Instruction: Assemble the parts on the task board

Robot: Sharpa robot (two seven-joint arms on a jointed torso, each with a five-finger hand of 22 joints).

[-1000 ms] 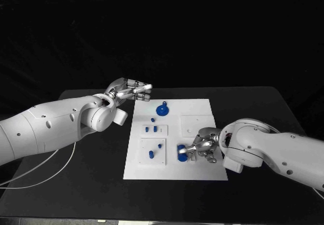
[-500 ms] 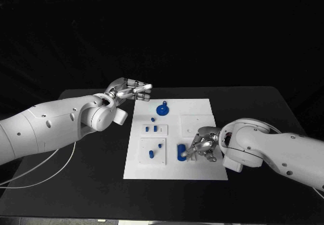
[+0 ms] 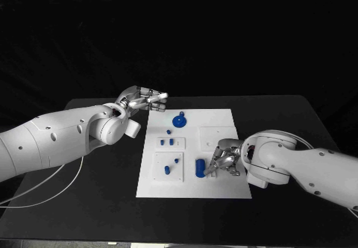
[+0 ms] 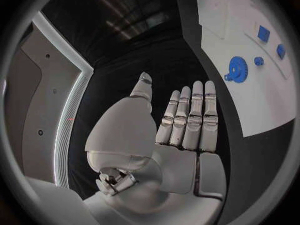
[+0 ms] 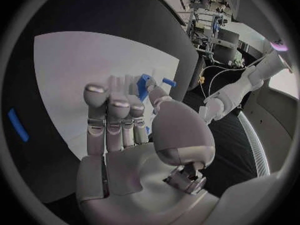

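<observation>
Two hands are in my head view. My left hand (image 3: 143,98) hovers at upper left of centre, just off the board's (image 3: 224,188) far left corner, fingers (image 4: 187,117) straight, side by side, holding nothing. My right hand (image 3: 226,160) sits low over the board's right side, fingers curled in; I see nothing held in them. Just left of it lies a blue bar (image 3: 200,168), close beside the fingers. A round blue part (image 3: 180,121) sits near the board's top. Small blue pieces (image 3: 167,141) stand in the left middle block, and more (image 3: 172,164) in the block below it. The board lies mid-tabletop (image 3: 97,206).
</observation>
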